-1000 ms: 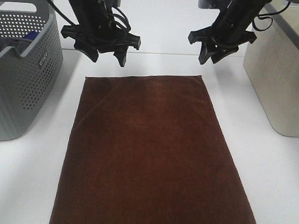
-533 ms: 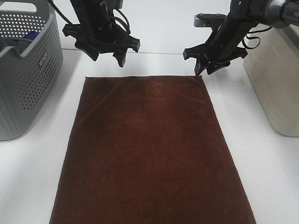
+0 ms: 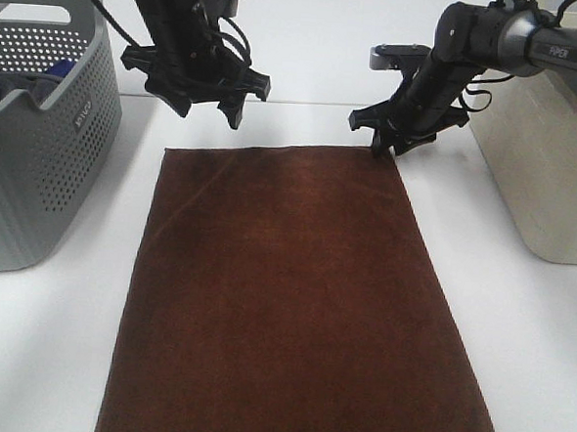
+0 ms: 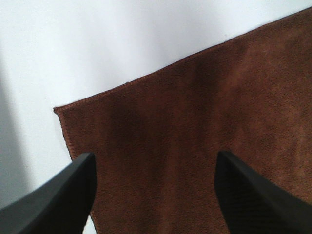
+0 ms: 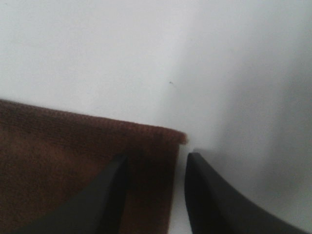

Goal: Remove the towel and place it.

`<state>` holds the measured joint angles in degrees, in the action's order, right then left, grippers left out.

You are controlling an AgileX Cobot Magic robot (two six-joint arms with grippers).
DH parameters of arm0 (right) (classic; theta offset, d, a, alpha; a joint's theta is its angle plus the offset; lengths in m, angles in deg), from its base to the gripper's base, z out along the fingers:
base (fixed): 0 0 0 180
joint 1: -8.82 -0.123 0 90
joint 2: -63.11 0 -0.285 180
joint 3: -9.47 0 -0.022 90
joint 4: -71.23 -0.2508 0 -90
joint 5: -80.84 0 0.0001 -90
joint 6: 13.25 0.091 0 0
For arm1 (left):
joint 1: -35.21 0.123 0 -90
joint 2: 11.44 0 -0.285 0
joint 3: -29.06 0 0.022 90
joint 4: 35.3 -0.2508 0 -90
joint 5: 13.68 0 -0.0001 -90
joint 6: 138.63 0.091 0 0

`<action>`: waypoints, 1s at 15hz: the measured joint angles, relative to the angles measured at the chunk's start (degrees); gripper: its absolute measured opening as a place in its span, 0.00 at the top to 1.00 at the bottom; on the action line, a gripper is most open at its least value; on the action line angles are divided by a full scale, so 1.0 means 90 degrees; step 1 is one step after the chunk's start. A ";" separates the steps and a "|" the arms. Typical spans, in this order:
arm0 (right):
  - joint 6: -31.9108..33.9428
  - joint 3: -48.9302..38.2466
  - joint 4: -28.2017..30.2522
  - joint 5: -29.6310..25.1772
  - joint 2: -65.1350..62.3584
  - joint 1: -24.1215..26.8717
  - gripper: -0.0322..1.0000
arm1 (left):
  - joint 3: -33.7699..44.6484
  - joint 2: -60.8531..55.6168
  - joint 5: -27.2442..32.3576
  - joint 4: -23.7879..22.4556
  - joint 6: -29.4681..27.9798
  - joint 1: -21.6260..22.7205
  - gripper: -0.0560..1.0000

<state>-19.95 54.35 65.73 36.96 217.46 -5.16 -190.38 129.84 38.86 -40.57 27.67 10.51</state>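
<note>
Exterior high: towel (image 3: 293, 295) flat on white table (image 3: 45, 348) (grey basket (image 3: 37, 161) left).

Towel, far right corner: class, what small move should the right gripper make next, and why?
Probably close the right gripper: its fingers stand apart, astride the far right corner of the towel, with nothing gripped yet.

Grey perforated laundry basket (image 3: 37, 161) at table's left edge, handle cutout in rim. Bluish cloth (image 3: 58, 68) and grey fabric (image 3: 7, 96) inside. Beige plain-walled bin (image 3: 542, 163) at right edge. White tabletop (image 3: 56, 339) beneath both.
</note>
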 joint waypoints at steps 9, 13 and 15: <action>0.0000 0.0057 0.0095 -0.0102 0.0064 0.0000 0.97 | 0.0000 0.0000 -0.0025 0.0000 0.0089 0.0000 0.32; 0.0286 0.0579 0.0758 -0.0777 0.0134 0.0000 0.97 | 0.0000 0.0019 -0.0261 -0.0083 0.0140 0.0000 0.32; 0.0547 0.0936 0.1273 -0.1101 0.0134 0.0000 0.97 | 0.0000 0.0108 -0.0554 -0.0312 0.0153 0.0000 0.34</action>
<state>-15.02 62.77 77.19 27.04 218.66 -5.16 -190.38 130.82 33.88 -43.38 29.05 10.51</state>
